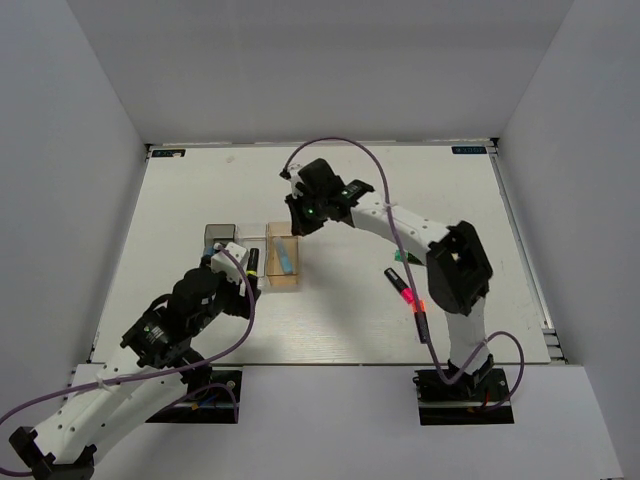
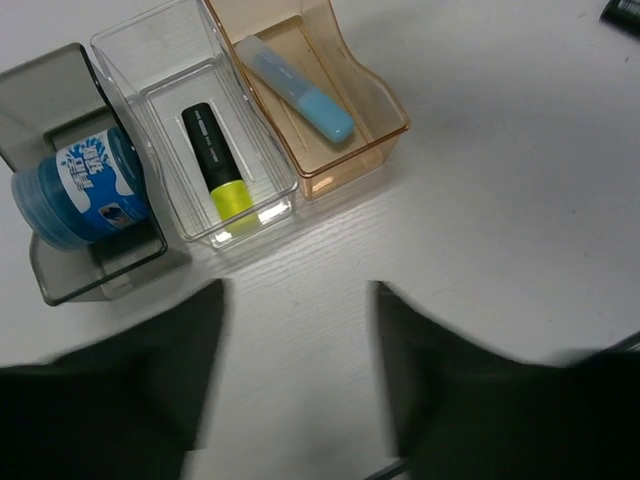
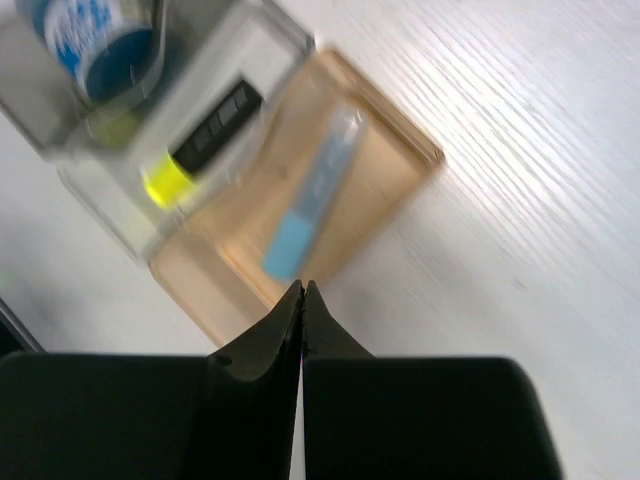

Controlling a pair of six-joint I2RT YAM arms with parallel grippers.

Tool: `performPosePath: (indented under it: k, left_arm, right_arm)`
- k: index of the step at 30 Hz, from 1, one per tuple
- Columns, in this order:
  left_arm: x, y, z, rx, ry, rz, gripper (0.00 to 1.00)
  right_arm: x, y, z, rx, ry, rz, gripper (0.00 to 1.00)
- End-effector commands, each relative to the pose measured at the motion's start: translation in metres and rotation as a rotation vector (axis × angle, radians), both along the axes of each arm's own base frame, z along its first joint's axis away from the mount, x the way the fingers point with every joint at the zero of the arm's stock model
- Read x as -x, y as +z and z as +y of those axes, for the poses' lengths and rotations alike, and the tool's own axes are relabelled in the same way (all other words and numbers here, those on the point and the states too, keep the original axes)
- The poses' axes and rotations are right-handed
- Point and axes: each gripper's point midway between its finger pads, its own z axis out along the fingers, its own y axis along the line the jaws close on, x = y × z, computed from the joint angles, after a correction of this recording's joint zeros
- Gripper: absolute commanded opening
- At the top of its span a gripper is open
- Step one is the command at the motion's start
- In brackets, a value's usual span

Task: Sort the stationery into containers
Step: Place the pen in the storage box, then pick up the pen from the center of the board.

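The pink-ended highlighter (image 1: 399, 284) is seen on the worktop (image 1: 350, 195) well right of the tan tray (image 1: 284, 286), long axis diagonal, pink end turned away from that tray. It is judged light, rigid and slippery, best pinched across the black barrel. Near the tray the right end effector (image 3: 302, 298) is pressed together, empty; the left end effector (image 2: 300, 310) is spread.

White table (image 1: 200, 200) — three adjoining trays (image 2: 365, 150), loose highlighters (image 1: 397, 281).
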Motion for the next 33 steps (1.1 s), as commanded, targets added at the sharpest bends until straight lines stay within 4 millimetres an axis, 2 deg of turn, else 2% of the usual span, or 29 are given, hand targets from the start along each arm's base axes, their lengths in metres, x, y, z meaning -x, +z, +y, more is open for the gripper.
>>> performPosePath:
  k: [1, 2, 3, 4, 5, 6, 7, 8, 9, 10, 11, 12, 13, 16, 17, 19, 20, 22, 23, 24, 25, 26, 27, 30, 32, 33]
  left_arm:
    - [0.003, 0.001, -0.009, 0.01, -0.05, 0.014, 0.52]
    - [0.003, 0.002, -0.01, 0.011, -0.056, 0.017, 0.26]
    - [0.004, 0.0, -0.013, 0.011, -0.07, 0.028, 0.05]
    - [0.005, 0.0, -0.015, 0.011, -0.074, 0.039, 0.0]
    - [0.005, -0.004, -0.017, 0.004, -0.085, 0.061, 0.0]
    - [0.006, -0.005, -0.018, 0.001, -0.09, 0.07, 0.0]
    - [0.006, -0.005, -0.019, 0.003, -0.092, 0.081, 0.06]
    - [0.007, -0.01, -0.021, -0.011, -0.093, 0.108, 0.44]
    - [0.007, -0.01, -0.02, -0.013, -0.092, 0.114, 0.64]
    - [0.008, -0.012, -0.023, -0.012, -0.103, 0.129, 0.76]
    - [0.009, -0.013, -0.024, -0.015, -0.107, 0.14, 0.94]
    - [0.009, -0.012, -0.024, -0.012, -0.111, 0.137, 1.0]
    - [0.01, -0.014, -0.026, -0.008, -0.115, 0.144, 1.0]
    - [0.011, -0.013, -0.025, -0.003, -0.118, 0.14, 1.0]
    - [0.01, -0.012, -0.025, -0.003, -0.117, 0.137, 1.0]
    - [0.011, -0.011, -0.026, 0.004, -0.119, 0.132, 1.0]
    - [0.011, -0.011, -0.025, 0.004, -0.118, 0.132, 1.0]
    - [0.011, -0.012, -0.025, 0.001, -0.119, 0.133, 1.0]
    - [0.012, -0.011, -0.026, 0.004, -0.12, 0.134, 1.0]
    - [0.012, -0.012, -0.025, 0.004, -0.122, 0.136, 1.0]
    - [0.012, -0.011, -0.026, 0.002, -0.126, 0.135, 1.0]
    - [0.012, -0.012, -0.027, 0.004, -0.128, 0.138, 1.0]
    - [0.012, -0.013, -0.027, 0.001, -0.129, 0.144, 1.0]
    - [0.014, -0.013, -0.029, 0.002, -0.139, 0.154, 1.0]
    - [0.014, -0.015, -0.029, -0.002, -0.14, 0.161, 1.0]
    - [0.014, -0.016, -0.029, -0.006, -0.141, 0.161, 1.0]
  right_arm:
    - [0.001, 0.043, -0.054, 0.122, 0.195, -0.318, 0.0]
    - [-0.001, 0.023, -0.079, 0.227, 0.172, -0.339, 0.0]
    - [0.001, 0.046, -0.096, 0.239, 0.153, -0.411, 0.0]
    - [0.005, 0.015, -0.128, 0.366, 0.155, -0.404, 0.0]
    - [0.005, 0.021, -0.143, 0.391, 0.128, -0.425, 0.0]
    - [0.007, 0.016, -0.161, 0.448, 0.102, -0.417, 0.07]
    - [0.016, 0.003, -0.195, 0.516, 0.067, -0.396, 0.13]
    - [0.018, -0.001, -0.206, 0.54, 0.065, -0.4, 0.16]
    - [0.017, 0.005, -0.217, 0.543, 0.032, -0.429, 0.19]
    - [0.024, -0.011, -0.243, 0.583, 0.012, -0.399, 0.21]
    - [0.018, -0.006, -0.249, 0.588, 0.025, -0.448, 0.23]
    - [0.025, -0.022, -0.259, 0.613, 0.032, -0.41, 0.23]
    - [0.015, -0.019, -0.276, 0.632, 0.026, -0.439, 0.23]
    - [0.005, -0.036, -0.303, 0.656, 0.052, -0.405, 0.25]
    - [0.003, -0.035, -0.301, 0.628, 0.072, -0.401, 0.25]
    - [-0.005, -0.044, -0.31, 0.614, 0.095, -0.377, 0.25]
    - [-0.013, -0.045, -0.323, 0.627, 0.078, -0.37, 0.25]
    - [-0.021, -0.046, -0.322, 0.595, 0.099, -0.373, 0.25]
    - [-0.029, -0.042, -0.332, 0.592, 0.083, -0.378, 0.26]
    - [-0.034, -0.037, -0.334, 0.596, 0.093, -0.386, 0.28]
    - [-0.035, -0.033, -0.319, 0.511, 0.142, -0.389, 0.32]
    - [-0.026, -0.045, -0.327, 0.521, 0.195, -0.326, 0.34]
    - [-0.033, -0.036, -0.323, 0.493, 0.205, -0.339, 0.37]
    - [-0.039, -0.048, -0.329, 0.478, 0.231, -0.313, 0.49]
    - [-0.043, -0.047, -0.325, 0.449, 0.258, -0.326, 0.55]
    - [-0.044, -0.053, -0.328, 0.443, 0.267, -0.298, 0.55]
